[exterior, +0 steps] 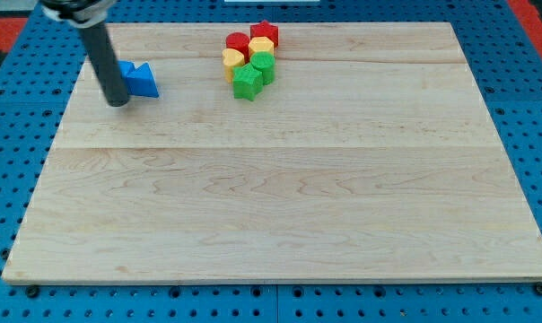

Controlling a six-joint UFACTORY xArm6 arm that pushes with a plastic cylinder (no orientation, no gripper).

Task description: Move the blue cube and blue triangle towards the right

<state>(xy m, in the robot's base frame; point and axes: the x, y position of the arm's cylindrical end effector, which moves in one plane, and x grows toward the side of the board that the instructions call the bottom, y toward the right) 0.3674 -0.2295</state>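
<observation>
A blue triangle (pixel 144 82) lies near the view's top left of the wooden board (pixel 280 206). A blue cube (pixel 126 71) sits just left of it, touching it and partly hidden behind my rod. My tip (pixel 118 101) rests on the board at the left of the two blue blocks, right against them at their lower left.
A tight cluster of blocks stands at the view's top centre: a red block (pixel 238 42), a red star (pixel 265 32), two yellow blocks (pixel 233 61) (pixel 261 46), a green star (pixel 247 82) and a green block (pixel 264 65). Blue pegboard (pixel 20 108) surrounds the board.
</observation>
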